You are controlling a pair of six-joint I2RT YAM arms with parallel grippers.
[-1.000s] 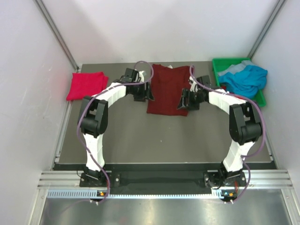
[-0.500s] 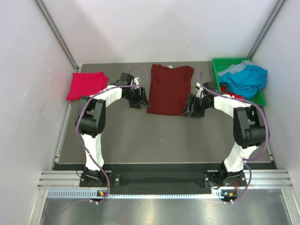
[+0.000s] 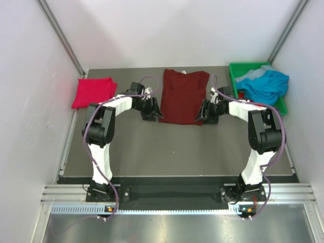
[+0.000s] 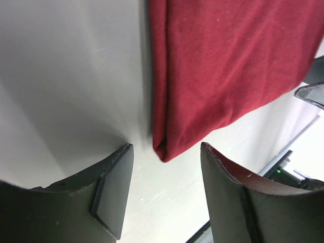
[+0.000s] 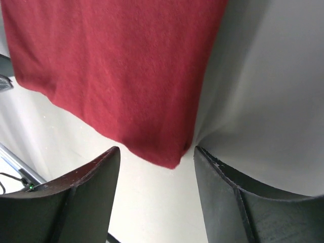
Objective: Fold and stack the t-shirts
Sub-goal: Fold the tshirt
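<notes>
maroon shirt (image 3: 183,96) flat mid-table, near corners at the jaw tips | left gripper (image 4: 166,148) wide, empty | right gripper (image 5: 157,150) wide, empty | risk: pinch takes top layer only or misses a corner, so fold skews

The top camera looks steeply down from high behind the near edge of the table (image 3: 177,152), taking in all of it around the dark maroon t-shirt (image 3: 183,96), whose near corners each wrist camera shows from close up, the left at the shirt's left, the right at its right.
</notes>
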